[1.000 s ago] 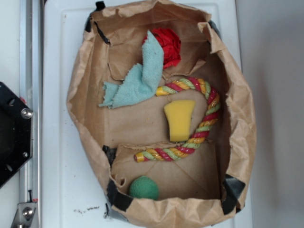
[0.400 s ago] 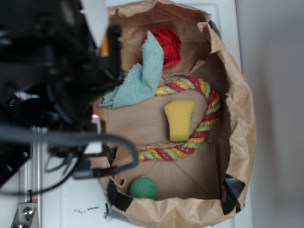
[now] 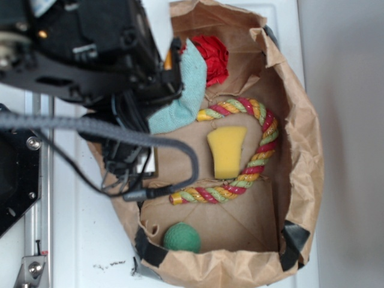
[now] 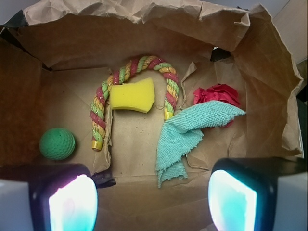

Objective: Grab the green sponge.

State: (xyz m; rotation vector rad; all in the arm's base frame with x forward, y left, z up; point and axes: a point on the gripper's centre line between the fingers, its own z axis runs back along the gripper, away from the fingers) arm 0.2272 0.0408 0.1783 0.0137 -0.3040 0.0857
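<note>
Looming over the left side of the torn-open paper bag (image 3: 303, 150), the arm (image 3: 84, 54) fills the exterior view's upper left, its cable (image 3: 180, 153) drooping over the bag floor. The green sponge (image 3: 227, 151), actually a yellow foam wedge, lies flat inside the curve of a striped rope toy (image 3: 261, 150), probably why an approach from above suits it. A teal cloth (image 3: 189, 90), red fabric (image 3: 213, 57) and green ball (image 3: 182, 237) lie elsewhere in the bag, which sits on a white counter (image 3: 78, 228).

From the wrist, the jaws stand spread wide with nothing between them, fingertips (image 4: 72, 199) at the lower corners. The sponge (image 4: 132, 96) lies ahead, well apart, the rope (image 4: 98, 115) hugging three sides and the cloth (image 4: 185, 137) nearby.
</note>
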